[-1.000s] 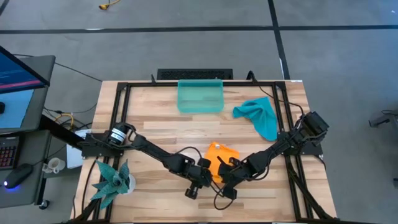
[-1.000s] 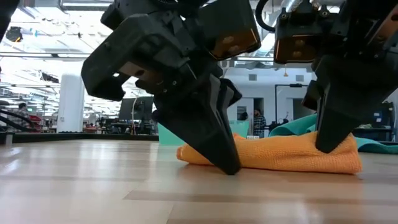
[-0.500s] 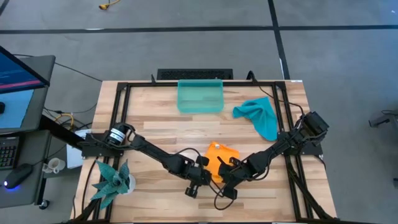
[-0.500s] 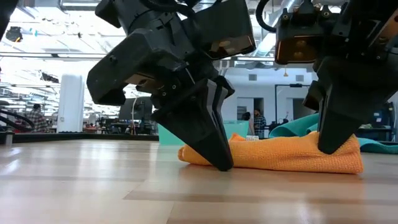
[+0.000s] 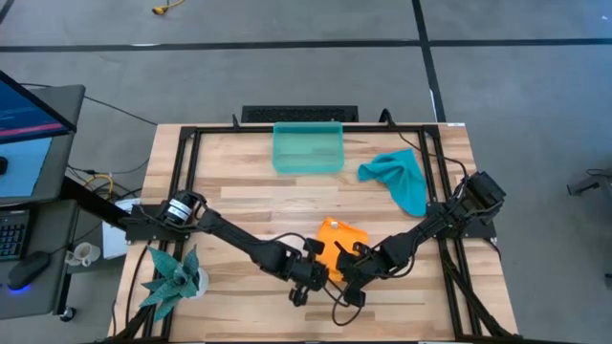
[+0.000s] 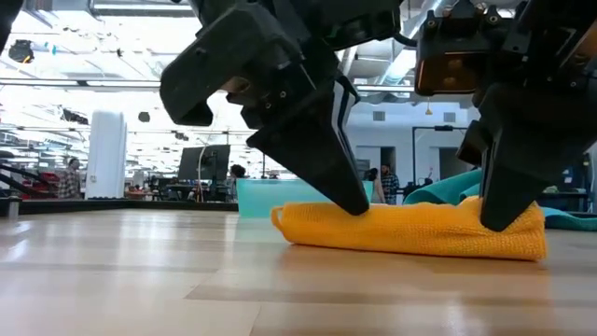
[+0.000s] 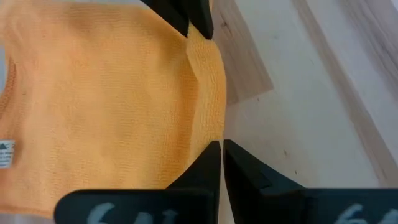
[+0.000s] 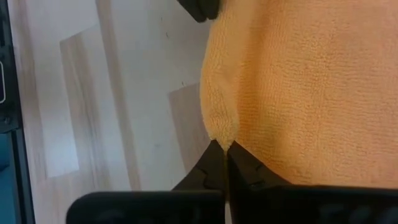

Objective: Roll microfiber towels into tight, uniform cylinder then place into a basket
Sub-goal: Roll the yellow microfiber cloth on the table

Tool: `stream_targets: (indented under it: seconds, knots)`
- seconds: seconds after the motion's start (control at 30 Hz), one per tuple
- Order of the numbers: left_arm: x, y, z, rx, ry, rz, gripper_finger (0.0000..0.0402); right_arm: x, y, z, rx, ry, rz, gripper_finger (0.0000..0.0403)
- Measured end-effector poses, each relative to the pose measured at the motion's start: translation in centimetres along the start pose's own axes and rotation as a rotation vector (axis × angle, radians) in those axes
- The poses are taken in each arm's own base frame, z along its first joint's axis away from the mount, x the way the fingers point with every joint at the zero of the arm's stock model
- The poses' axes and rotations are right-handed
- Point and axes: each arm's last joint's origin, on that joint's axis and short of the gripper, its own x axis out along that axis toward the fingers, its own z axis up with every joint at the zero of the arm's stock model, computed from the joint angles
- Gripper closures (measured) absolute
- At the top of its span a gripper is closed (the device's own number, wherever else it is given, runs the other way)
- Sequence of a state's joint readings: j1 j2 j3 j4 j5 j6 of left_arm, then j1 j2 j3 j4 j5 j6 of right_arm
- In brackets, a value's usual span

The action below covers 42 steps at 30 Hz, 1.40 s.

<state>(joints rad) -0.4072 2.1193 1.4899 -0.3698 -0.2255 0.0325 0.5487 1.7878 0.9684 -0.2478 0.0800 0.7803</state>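
Both grippers pinching orange towel (image 5: 339, 239) near edge, bare table (image 5: 239, 201) beyond

Bright orange square microfiber towel (image 6: 410, 231): soft cloth, matt, fine nubby looped weave, small white sewn tag (image 7: 6, 154) at one edge. Teal-blue microfiber towel (image 5: 399, 178), near the desk's right edge: same matt cloth, crumpled. Small rectangular sea-green basket (image 5: 308, 148) at the desk's far edge: translucent smooth plastic, slight sheen. Pale wooden desk (image 5: 239, 199): butcher-block planks, visible grain, smooth satin finish that mirrors the towel faintly in the low view. Black frame (image 5: 187, 153) along the desk's edges: matt metal bars. Left gripper (image 7: 219, 149) and right gripper (image 8: 224, 149): matt black hard plastic jaws, smooth. Spiky teal plant (image 5: 172, 274) at the near left corner: stiff, artificial-looking leaves.
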Motion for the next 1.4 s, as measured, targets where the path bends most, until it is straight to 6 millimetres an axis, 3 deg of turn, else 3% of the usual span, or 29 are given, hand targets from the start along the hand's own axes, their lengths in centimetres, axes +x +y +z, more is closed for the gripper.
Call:
stream_targets:
  seconds: [0.23, 0.5, 0.87, 1.4]
  knots:
    - [0.2, 0.0, -0.2, 0.0, 0.02, 0.004, 0.0391, 0.0, 0.0, 0.0, 0.006, 0.001, -0.002, 0.0393]
    - [-1.6, -1.6, 0.6, 0.041, -0.033, -0.068, 0.0391, 0.0, 0.0, 0.0, 0.006, 0.0, -0.001, 0.0384]
    - [1.9, 0.9, -1.2, -0.045, 0.075, -0.073, 0.0391, 0.0, 0.0, 0.0, 0.007, 0.001, -0.001, 0.0383]
    - [0.9, 0.2, -0.1, 0.011, 0.063, 0.046, 0.0391, 0.1, -0.2, -0.2, 0.016, 0.005, -0.008, 0.0393]
